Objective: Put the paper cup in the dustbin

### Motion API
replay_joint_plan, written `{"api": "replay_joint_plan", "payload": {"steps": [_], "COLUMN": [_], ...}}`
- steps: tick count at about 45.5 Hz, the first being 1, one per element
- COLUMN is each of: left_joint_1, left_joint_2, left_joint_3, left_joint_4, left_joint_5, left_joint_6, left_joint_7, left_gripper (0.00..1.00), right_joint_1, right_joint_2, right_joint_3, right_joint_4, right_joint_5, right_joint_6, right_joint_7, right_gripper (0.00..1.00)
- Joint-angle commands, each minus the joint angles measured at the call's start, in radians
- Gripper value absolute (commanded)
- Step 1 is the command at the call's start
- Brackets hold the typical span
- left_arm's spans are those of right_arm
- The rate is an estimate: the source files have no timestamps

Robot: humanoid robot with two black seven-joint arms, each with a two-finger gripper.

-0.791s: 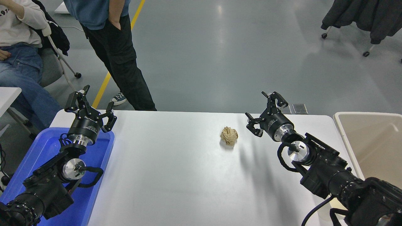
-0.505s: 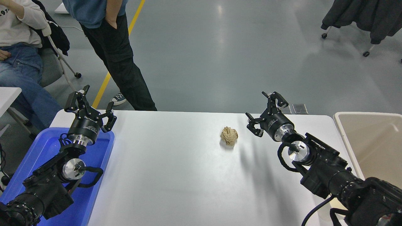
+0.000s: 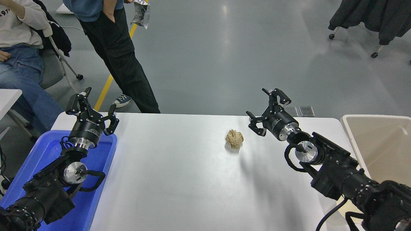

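Observation:
The paper cup is partly in view at the table's near right, beneath my right arm. The beige dustbin [image 3: 382, 144] stands beside the table's right end, partly cut off by the picture's edge. My right gripper [image 3: 265, 109] is open and empty, raised over the table's far edge, to the right of a crumpled brown paper ball [image 3: 234, 138]. My left gripper [image 3: 93, 109] is open and empty, parked above the far end of the blue tray.
The blue plastic tray [image 3: 41, 150] lies at the table's left end under my left arm. A person in dark trousers [image 3: 122, 54] stands at the far left corner, holding a crinkled wrapper [image 3: 140, 14]. Another person [image 3: 19, 54] sits at the far left.
My right gripper has risen and shifted slightly left and away from me. The standing person now holds a wrapper at the top. The paper ball has not moved.

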Motion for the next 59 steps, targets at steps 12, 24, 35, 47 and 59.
{"api": "replay_joint_plan", "payload": {"steps": [12, 24, 35, 47, 59], "left_joint_1": [0.0, 0.0, 0.0, 0.0, 0.0], "left_joint_2": [0.0, 0.0, 0.0, 0.0, 0.0], "left_joint_3": [0.0, 0.0, 0.0, 0.0, 0.0], "left_joint_4": [0.0, 0.0, 0.0, 0.0, 0.0], "left_joint_5": [0.0, 0.0, 0.0, 0.0, 0.0], "left_joint_6": [0.0, 0.0, 0.0, 0.0, 0.0], "left_joint_7": [0.0, 0.0, 0.0, 0.0, 0.0], "left_gripper": [1.0, 1.0, 1.0, 1.0, 1.0], "right_joint_1": [-0.006, -0.038, -0.057, -0.066, -0.149], "right_joint_2": [-0.522, -0.76, -0.895, -1.01, -1.018], "right_joint_3": [-0.249, -0.254, -0.31, -0.41, -0.43], "right_joint_4": [0.283, 0.285, 0.318, 0.495, 0.578], "right_joint_5": [-0.367, -0.6, -0.847, -0.958, -1.175], "right_joint_6": [0.107, 0.242, 0.276, 0.265, 0.134], "right_joint_7": [0.005, 0.077, 0.167, 0.212, 0.212], "right_gripper": [0.99, 0.99, 0.99, 0.99, 0.99]}}
